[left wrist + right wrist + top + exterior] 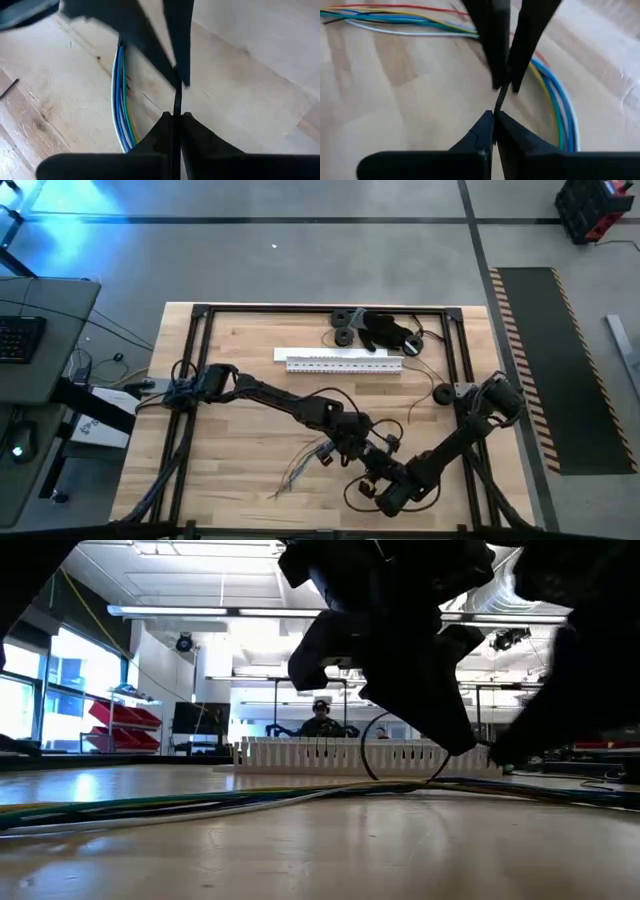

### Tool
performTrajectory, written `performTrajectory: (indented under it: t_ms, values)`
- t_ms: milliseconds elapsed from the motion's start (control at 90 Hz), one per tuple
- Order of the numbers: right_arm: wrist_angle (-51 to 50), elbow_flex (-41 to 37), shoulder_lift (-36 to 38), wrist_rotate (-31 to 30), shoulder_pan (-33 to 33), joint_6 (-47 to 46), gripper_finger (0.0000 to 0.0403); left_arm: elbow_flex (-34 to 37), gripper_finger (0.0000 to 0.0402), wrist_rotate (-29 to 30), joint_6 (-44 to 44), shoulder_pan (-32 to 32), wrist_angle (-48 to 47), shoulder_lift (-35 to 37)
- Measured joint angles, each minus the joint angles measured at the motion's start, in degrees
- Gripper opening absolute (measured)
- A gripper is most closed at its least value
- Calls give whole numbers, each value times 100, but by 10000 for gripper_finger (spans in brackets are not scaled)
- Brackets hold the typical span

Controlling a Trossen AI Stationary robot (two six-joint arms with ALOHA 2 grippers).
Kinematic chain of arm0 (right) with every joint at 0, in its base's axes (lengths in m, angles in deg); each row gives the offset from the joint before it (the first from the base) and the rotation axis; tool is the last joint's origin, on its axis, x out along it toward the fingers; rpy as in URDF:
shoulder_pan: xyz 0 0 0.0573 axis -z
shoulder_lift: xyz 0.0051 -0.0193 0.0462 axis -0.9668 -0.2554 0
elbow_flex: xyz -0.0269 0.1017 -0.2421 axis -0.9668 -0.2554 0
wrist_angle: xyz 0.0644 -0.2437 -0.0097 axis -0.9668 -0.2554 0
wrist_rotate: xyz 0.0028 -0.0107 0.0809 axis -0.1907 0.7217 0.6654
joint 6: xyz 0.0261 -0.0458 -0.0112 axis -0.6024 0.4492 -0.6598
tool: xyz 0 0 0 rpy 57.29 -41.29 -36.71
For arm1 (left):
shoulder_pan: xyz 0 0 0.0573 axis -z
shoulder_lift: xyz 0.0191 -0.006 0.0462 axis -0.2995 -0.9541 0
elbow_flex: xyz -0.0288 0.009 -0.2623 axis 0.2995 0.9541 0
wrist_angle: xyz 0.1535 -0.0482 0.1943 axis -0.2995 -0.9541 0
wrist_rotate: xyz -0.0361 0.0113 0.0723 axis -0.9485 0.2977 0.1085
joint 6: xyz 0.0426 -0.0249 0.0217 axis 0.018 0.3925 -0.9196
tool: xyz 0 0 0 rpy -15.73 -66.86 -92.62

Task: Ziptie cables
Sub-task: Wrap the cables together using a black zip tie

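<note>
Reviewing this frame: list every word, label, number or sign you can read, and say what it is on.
No text can be read in any view.
The white strips on the table carry rows of fine marks, too small to read.
The white sheet beside the table has dark marks, too blurred to read.
The cables and both grippers, left and right, show no lettering.

No readable text, labels, brand names, numbers or signs appear in any view, whether on the desk (240, 440), the arms or the room behind.
</note>
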Motion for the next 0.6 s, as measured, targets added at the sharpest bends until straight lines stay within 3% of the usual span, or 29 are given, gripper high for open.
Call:
performTrajectory:
  t_ms: [178,356,433,600]
  values:
    - [10,1,-335,252,-320,-766,0,2,3,260,2,-11,-70,71]
    - [15,48,-620,-236,-670,-1281,0,2,3,287,49,-42,-120,121]
    - [10,146,-585,-368,-793,-899,0,2,3,282,93,-44,-124,123]
    - [105,509,-550,-1244,-888,673,22,2,3,264,134,-44,-101,123]
